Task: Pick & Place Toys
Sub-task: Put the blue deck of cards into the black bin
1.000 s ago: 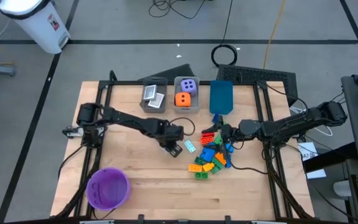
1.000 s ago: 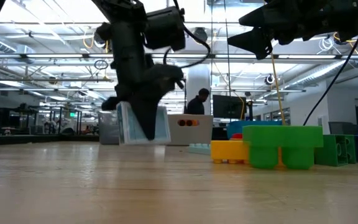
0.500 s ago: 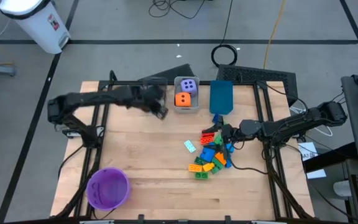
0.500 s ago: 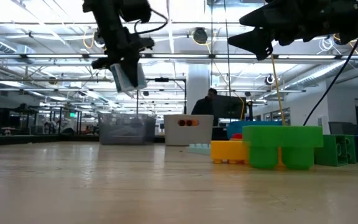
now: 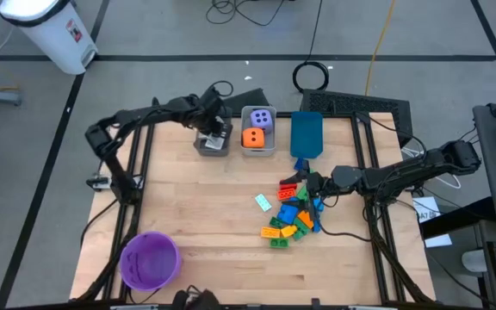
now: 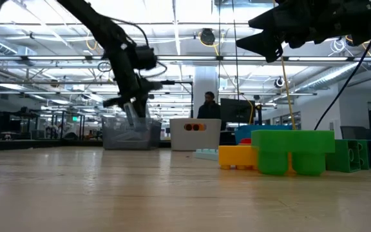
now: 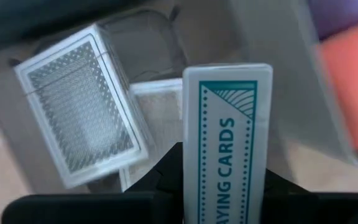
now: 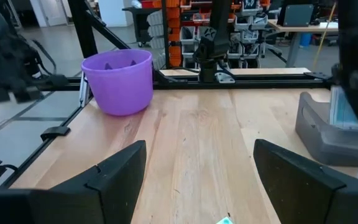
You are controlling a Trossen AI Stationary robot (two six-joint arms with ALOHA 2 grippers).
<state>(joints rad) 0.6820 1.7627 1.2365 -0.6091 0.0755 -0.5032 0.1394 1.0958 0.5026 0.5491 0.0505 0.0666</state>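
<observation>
white-and-teal card [image 7: 227, 143], purple bowl [image 5: 148, 260]

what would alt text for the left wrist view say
The left hand holds a white-and-teal box of playing cards upright, close above a clear bin. Two more card boxes lie in the bin, and an orange die shows blurred at one edge.

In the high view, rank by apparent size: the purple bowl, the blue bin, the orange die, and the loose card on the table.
1. Purple bowl
2. Blue bin, somewhat smaller
3. Orange die
4. Loose card, clearly smaller than the die
</observation>
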